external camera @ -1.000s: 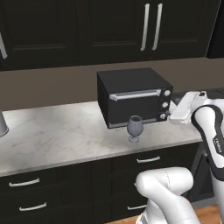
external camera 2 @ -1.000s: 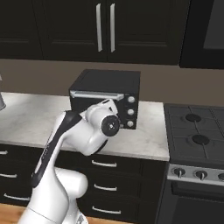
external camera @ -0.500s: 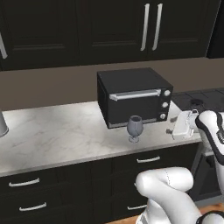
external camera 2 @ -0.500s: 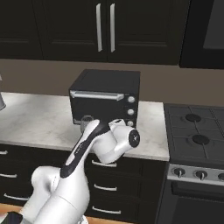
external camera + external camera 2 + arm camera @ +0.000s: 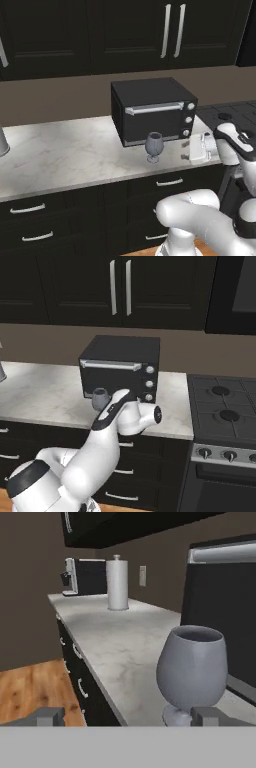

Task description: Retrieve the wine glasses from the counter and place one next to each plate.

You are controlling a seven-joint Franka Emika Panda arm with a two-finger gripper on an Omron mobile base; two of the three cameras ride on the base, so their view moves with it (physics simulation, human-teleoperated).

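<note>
— So, what sits closest to the gripper (image 5: 125,716)?

— Its two dark fingertips (image 5: 47,715) are spread wide, with nothing between them. Just beyond them stands a wine glass (image 5: 192,673), upright on its round foot, grey-blue with a wide rounded bowl. In the hand view it sits towards the right fingertip, not centred in the gap.

— Is the gripper touching it?

— No. In the left base view the hand (image 5: 200,148) hangs level with the glass (image 5: 154,146), to its right and apart from it, near the front edge of the counter (image 5: 65,155).

— And where exactly is the glass on the counter?

— On the pale marble, close to the front edge, just in front of the toaster oven (image 5: 152,110). In the right base view the glass (image 5: 100,399) shows at the oven's (image 5: 121,368) lower left, partly behind the arm.

— What lies further along?

— In the hand view, the worktop (image 5: 120,642) runs away from the glass, over black drawers with silver handles. Well beyond stands an upright paper towel roll (image 5: 118,583), and past it a coffee machine (image 5: 84,577) against the wall. In the right base view a black hob (image 5: 223,408) adjoins the counter's right end, and dark wall cupboards (image 5: 120,288) hang above.
</note>
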